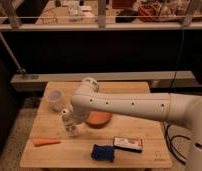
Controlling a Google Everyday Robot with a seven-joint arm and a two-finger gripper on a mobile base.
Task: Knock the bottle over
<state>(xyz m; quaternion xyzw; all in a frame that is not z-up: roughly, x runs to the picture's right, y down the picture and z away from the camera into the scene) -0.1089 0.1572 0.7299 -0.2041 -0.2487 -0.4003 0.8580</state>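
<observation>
The bottle (68, 123) is small and clear-greyish with a white cap. It is tipping to the left on the left part of the wooden table (144, 125), in front of the cup. My white arm reaches in from the right, bends near the table's back edge and comes down to the bottle. The gripper (74, 122) is at the bottle's right side, very close to it or touching it. The arm's end hides much of the gripper.
A translucent white cup (54, 99) stands behind the bottle at the back left. An orange plate (100, 119) lies just right of the gripper. An orange carrot (45, 141), a blue cloth (103, 152) and a dark-and-white packet (129, 144) lie along the front.
</observation>
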